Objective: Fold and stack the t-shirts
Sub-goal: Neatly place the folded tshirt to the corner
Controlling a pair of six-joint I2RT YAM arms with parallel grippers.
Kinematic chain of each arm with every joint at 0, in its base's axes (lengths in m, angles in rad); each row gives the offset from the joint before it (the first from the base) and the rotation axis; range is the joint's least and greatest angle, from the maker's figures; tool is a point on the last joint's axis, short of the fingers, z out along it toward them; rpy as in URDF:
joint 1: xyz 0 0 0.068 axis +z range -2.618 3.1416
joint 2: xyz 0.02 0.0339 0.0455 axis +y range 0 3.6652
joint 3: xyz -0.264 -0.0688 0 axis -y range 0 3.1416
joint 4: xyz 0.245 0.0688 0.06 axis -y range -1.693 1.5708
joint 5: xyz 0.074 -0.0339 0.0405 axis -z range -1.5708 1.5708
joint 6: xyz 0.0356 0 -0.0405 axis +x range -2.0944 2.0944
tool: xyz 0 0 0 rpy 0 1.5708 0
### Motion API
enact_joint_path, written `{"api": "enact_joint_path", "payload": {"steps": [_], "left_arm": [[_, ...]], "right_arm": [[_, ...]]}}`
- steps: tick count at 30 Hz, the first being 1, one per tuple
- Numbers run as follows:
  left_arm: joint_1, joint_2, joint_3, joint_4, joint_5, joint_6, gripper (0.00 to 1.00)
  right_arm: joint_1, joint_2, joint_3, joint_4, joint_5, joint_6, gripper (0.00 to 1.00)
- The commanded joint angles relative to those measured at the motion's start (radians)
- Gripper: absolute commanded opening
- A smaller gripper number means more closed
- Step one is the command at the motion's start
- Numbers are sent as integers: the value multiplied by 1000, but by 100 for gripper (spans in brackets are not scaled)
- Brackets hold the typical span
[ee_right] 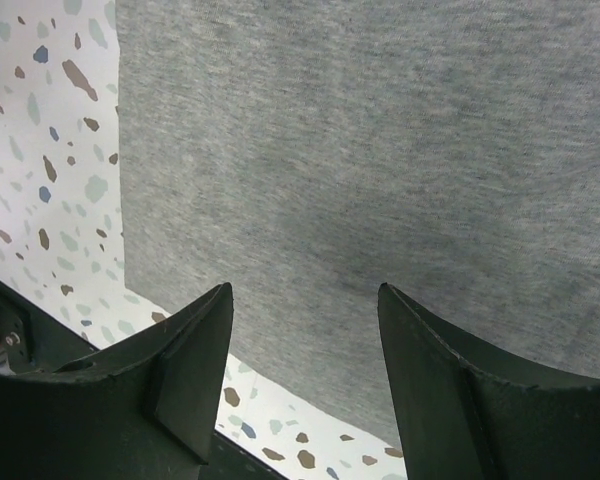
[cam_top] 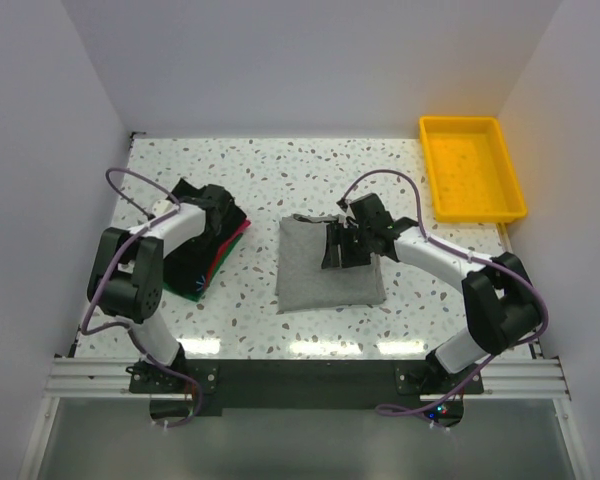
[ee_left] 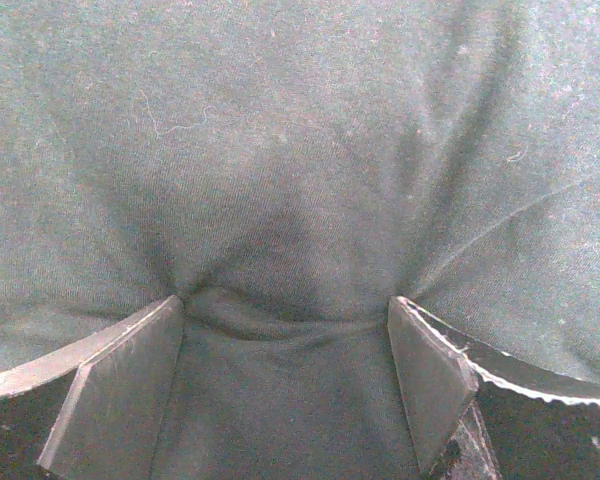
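A folded heather-grey t-shirt [cam_top: 315,275] lies in the middle of the table. My right gripper [cam_top: 338,248] hovers over its right part, open, with nothing between the fingers. In the right wrist view the right gripper [ee_right: 305,290] hangs above the grey t-shirt [ee_right: 380,150] near its edge. At the left sits a stack with a black t-shirt [cam_top: 187,265] on top and a green t-shirt's edge [cam_top: 223,258] showing beneath. My left gripper [cam_top: 226,214] presses down on that stack. In the left wrist view the left gripper [ee_left: 285,305] stands wide open, its tips dented into the dark t-shirt [ee_left: 300,130].
A yellow plastic tray [cam_top: 508,185] stands at the back right corner. A red cloth edge [cam_top: 243,228] peeks out of the left stack. White walls close in the speckled table [cam_top: 280,170] on three sides. Speckled table surface [ee_right: 50,150] shows beside the grey shirt.
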Motion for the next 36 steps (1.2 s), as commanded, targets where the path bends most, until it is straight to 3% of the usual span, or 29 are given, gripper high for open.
{"api": "enact_joint_path", "payload": {"steps": [1,14,20,29,32,35,36], "left_arm": [[-66,151,-33,276,582,-220,87],[-33,216,84,366,670,-310,87],[-28,136,139,236,566,-221,89],[-28,-100,154,-26,302,-22,100],[-28,-157,196,-63,238,114,100],[-52,-207,209,-27,221,317,100],[-63,-223,197,13,252,446,99]], "right_arm": [[3,10,22,7,26,-22,63],[3,38,31,9,40,-34,63],[5,30,41,-9,56,-27,63],[5,-26,91,-58,106,-7,64],[0,-45,110,-78,149,6,65],[-18,-66,120,-94,190,15,66],[-28,-69,125,-101,197,18,67]]}}
